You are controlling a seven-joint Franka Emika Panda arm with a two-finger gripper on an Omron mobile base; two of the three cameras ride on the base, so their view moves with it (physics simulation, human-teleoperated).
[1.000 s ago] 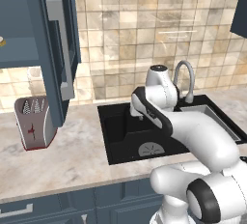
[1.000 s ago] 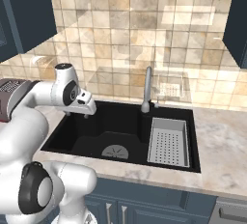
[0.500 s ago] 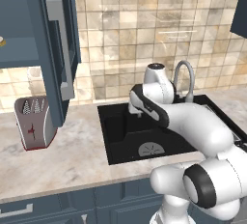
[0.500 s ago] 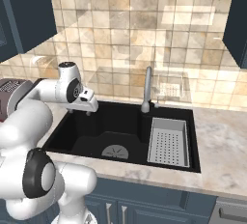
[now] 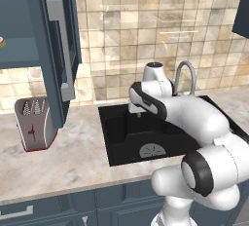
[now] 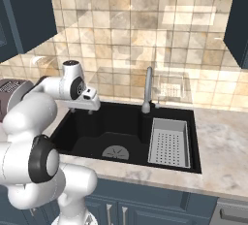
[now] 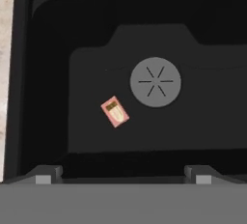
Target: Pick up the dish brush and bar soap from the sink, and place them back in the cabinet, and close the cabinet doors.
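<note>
The gripper hangs above the sink with its jaws released, spread wide and holding nothing; the two dark fingertips stand at the bottom of the hand view, well apart from anything on the basin floor. The bar soap lies flat on that floor, just beside the round grey drain, toward the basin wall that borders the marble counter, turned at a slant to the basin walls. In my judgement the step in hand is the approach to the soap: the hand should shift across until the soap sits midway between the fingertips, roll so the jaws cross its short sides and not its diagonal, then descend straight and clench only near the floor. Its pale centre may be a label or a highlight; I cannot tell which. From the left base view the arm covers much of the sink, and the soap cannot be made out there. In the right base view the gripper stands over the corner of the sink nearest the arm, with a grey strainer basket along the opposite side. The dish brush cannot be located. The cabinet door stands open, its top cut off; a small yellowish object at the picture's edge on the cabinet shelf is too cropped to identify.
</note>
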